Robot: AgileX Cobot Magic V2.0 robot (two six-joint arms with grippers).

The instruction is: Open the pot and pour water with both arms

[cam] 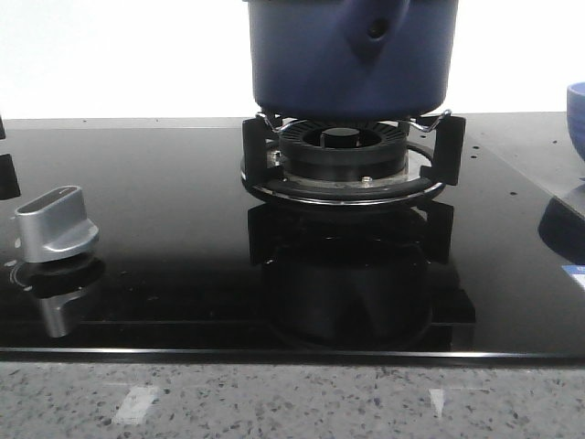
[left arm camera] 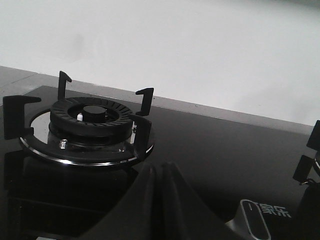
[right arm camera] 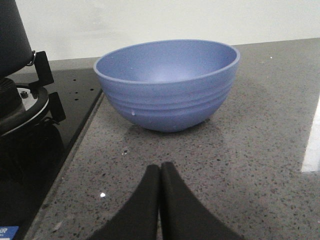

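Navy pot (cam: pixel 352 57) is sitting on the gas burner grate (cam: pixel 352 160), handle bracket facing the camera, lid not in view. The risk, as I judge it: the pot is resting only on narrow prongs, so an off-centre grab could be tipping it and spilling toward the blue bowl (right arm camera: pixel 167 82). Left gripper (left arm camera: pixel 161 176) and right gripper (right arm camera: pixel 160 176) are both showing fingers pressed together, holding nothing, touching nothing.

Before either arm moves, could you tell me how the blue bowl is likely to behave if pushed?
The bowl looks rigid, so it probably keeps its shape. Its narrow rounded base on the smooth speckled counter suggests it may slide or rock. It appears empty, so likely light.
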